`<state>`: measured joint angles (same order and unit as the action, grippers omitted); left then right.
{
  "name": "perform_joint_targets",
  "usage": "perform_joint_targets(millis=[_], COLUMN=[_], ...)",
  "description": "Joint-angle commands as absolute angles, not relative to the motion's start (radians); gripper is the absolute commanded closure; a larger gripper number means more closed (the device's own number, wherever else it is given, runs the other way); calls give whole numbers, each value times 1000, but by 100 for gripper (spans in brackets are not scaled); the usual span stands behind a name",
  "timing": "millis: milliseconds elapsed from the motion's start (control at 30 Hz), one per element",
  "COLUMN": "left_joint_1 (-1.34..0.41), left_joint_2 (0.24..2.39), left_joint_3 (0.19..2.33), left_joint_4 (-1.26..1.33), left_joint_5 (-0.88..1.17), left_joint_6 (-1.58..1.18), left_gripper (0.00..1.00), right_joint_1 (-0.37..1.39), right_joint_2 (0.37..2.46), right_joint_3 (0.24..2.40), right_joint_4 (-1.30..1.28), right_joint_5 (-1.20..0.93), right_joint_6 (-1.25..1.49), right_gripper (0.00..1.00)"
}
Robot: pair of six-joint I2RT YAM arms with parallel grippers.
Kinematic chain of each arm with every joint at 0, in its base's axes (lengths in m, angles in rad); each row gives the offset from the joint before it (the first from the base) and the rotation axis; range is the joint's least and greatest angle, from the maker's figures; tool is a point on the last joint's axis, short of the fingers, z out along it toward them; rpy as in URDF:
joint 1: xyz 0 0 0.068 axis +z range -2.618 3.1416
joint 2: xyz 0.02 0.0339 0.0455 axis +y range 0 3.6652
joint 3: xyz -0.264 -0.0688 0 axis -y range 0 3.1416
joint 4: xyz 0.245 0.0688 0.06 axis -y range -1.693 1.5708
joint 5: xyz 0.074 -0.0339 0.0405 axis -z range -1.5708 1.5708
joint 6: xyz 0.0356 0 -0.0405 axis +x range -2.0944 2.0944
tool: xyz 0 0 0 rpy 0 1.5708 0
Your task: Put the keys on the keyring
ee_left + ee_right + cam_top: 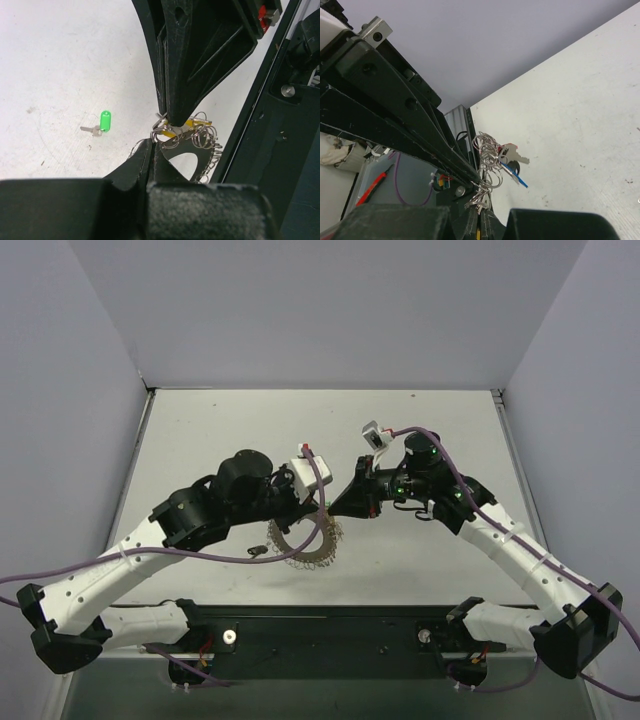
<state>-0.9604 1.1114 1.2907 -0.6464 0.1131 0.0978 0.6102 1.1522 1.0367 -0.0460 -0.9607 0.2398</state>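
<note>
The keyring (308,556), a silvery coil of wire loops, hangs between both grippers. My left gripper (152,143) is shut on its wire, and its fingers also reach in from the upper left in the right wrist view. My right gripper (482,216) is shut on a yellow-headed key (196,122) right at the keyring (207,145), tip to tip with the left one. Red (509,148), blue (518,178) and black keys dangle from the keyring (489,152). A green-headed key (104,121) lies loose on the table.
A small dark key (258,551) lies on the white table (200,440) just left of the keyring. The black base rail (330,630) runs along the near edge. Grey walls enclose the table on three sides.
</note>
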Motion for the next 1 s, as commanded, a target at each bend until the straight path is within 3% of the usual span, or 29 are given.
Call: perform_joint_targets(millis=[0,800,900,967], left_joint_1=[-959,-960,-960,-960], left_joint_2=[1124,1174,1161,1152], left_joint_3=[1328,1347,1342,1336], left_joint_4=[-581,-652,-643,-631], left_joint_5=[92,-106,-133,-138], left_joint_6=[100,98,95,97], left_gripper=[100,100,100,100], right_joint_1=[623,632,632,632], right_joint_2=[1127,1040,1042,1043], right_joint_3=[1080,1083,1083,1075], right_joint_4=[-25,-78,-106,-124], right_joint_5=[-957,-931,-922,-898], right_joint_6=[227,160,147,137], right_gripper=[100,100,91,75])
